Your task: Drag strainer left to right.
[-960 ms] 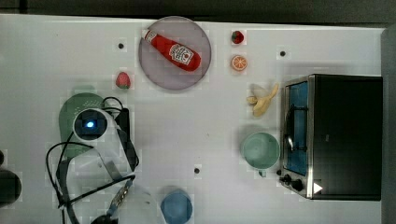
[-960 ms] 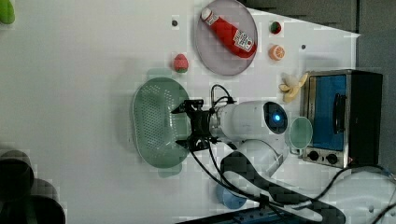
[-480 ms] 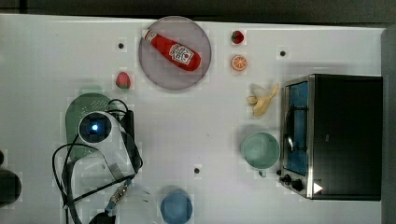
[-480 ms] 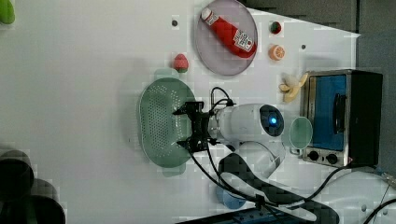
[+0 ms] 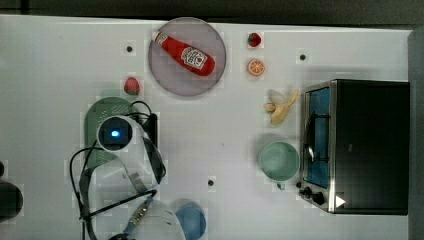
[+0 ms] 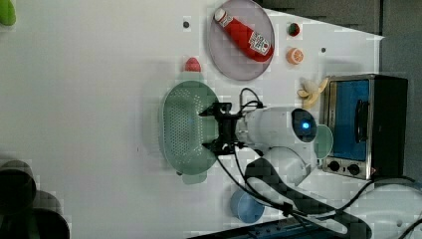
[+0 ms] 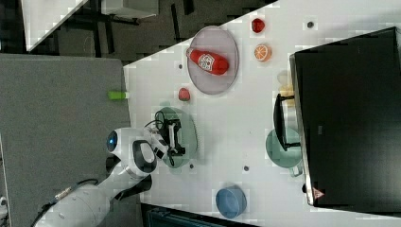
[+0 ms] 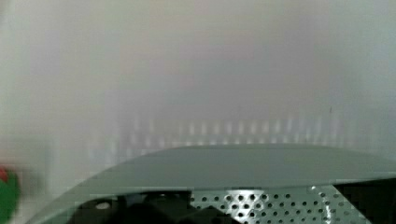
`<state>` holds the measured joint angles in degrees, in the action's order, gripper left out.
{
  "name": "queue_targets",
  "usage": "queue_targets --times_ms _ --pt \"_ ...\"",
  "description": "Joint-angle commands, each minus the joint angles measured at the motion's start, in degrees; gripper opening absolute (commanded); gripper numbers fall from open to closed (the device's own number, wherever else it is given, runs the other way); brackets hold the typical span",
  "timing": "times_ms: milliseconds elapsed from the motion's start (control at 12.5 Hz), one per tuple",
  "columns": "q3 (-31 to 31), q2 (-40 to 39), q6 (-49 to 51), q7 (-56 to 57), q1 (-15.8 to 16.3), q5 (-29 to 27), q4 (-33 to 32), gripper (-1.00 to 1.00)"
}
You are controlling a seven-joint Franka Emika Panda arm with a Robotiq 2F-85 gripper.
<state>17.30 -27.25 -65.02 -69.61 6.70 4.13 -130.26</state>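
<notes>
Strainer (image 6: 185,130) sat on the white counter (image 6: 89,99), its pale mint bowl dotted with small holes, at about 9 o'clock from the middle of the left view. The arm reached over it, and the hand (image 6: 215,128) hung down inside the bowl near the rim on the left view's right. Its fingers were spread. In the top view the strainer (image 5: 102,116) was mostly covered by the arm's white wrist, with only its green edge peeking out. The wrist view looked across the strainer's rim (image 8: 243,163) and onto the perforated floor below it.

Just beside the strainer, at its 12 o'clock in the left view, lay a small strawberry (image 6: 192,64). Beyond that, toward 1 o'clock, a grey plate (image 6: 224,59) carried a ketchup bottle (image 6: 242,35) lying on its side. A second strawberry (image 5: 254,39) and an orange slice (image 5: 256,67) sat near each other (both well apart from the strainer). A banana (image 5: 281,106) lay close to the toaster oven (image 5: 367,145), and a smooth green cup (image 5: 278,160) stood just beside the oven's door. A blue bowl (image 5: 191,220) rested at the counter's near edge, around 6 o'clock in the top view.
</notes>
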Motion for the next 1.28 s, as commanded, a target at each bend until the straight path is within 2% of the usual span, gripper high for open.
queue_targets --times_ms 80,400,1280 --pt "-2.25 3.52 0.67 4.9 -4.3 -1.62 -3.59 1.0" --pt "-6.61 5.63 0.67 10.46 -5.8 -1.62 -6.12 1.0" --pt "-19.73 5.93 0.53 24.83 -6.01 -1.55 -6.71 1.0"
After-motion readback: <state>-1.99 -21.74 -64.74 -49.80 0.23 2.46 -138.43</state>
